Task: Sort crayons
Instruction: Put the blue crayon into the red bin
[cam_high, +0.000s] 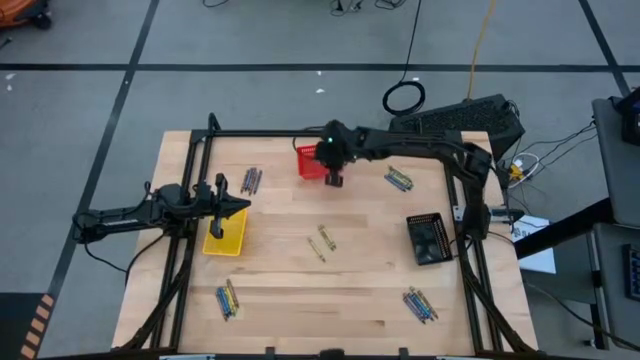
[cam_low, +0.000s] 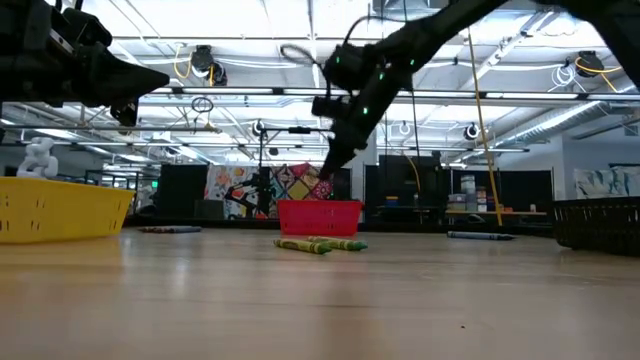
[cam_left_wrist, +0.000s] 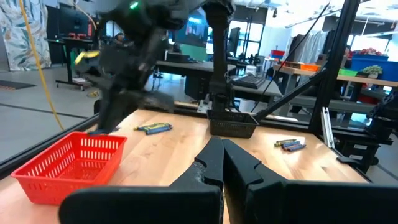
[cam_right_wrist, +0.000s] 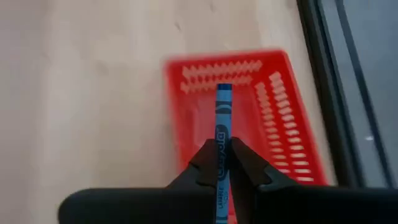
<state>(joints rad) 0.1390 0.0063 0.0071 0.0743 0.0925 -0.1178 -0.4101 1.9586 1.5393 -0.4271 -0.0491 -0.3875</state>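
Note:
My right gripper is shut on a blue crayon over the red mesh basket, which stands at the table's far middle. It also shows above the basket in the low view. My left gripper is shut and empty, hovering over the yellow basket at the table's left. Loose crayons lie flat in small groups: brown/grey ones, yellow-green ones, and mixed ones. My right gripper pinches the blue crayon's wrapped shaft between its two fingers. The crayon lies along the fingers and sticks out past their tips. It is lifted clear, and its free end is above the red basket's inside.
A black mesh basket stands at the table's right. The black frame rail runs along the far edge just behind the red basket. Bare wood lies at the near middle of the table.

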